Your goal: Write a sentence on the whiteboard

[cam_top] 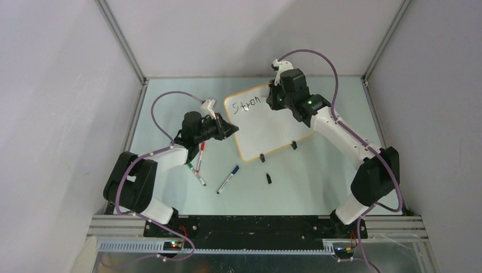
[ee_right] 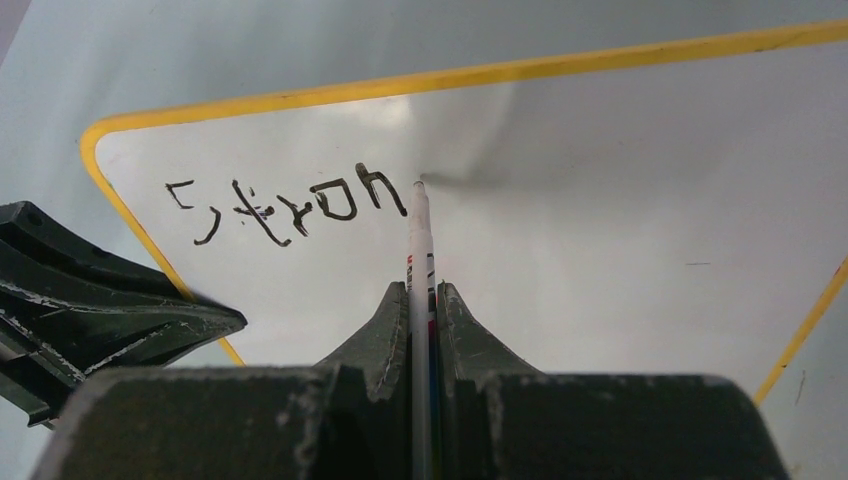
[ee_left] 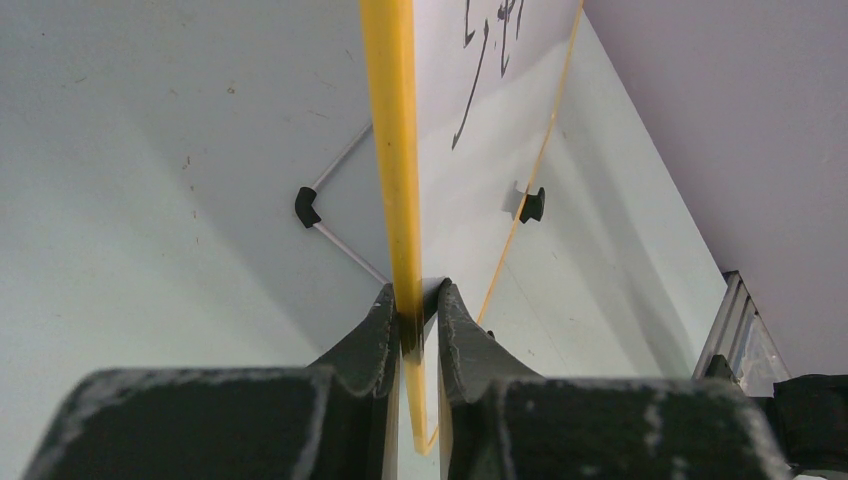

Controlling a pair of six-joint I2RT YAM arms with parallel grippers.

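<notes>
My left gripper (ee_left: 412, 300) pinches the whiteboard (ee_left: 470, 220) by its rim. My right gripper (ee_right: 420, 297) clamps a marker (ee_right: 419, 230), tip just beside the sentence (ee_right: 290, 205)

Near-left of the pale green bench (cam_top: 318, 170) is messy: a red-capped marker (cam_top: 201, 149), a green-capped marker (cam_top: 197, 175), a blue-capped marker (cam_top: 230, 177) and a small black cap (cam_top: 268, 178) lie loose. The glossy white, yellow-rimmed whiteboard (cam_top: 267, 133) hogs the middle. There's open room right of the cap.

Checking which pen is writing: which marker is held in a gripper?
The marker in the right gripper, tip at the whiteboard; the red marker, green marker and blue marker lie on the table.
</notes>
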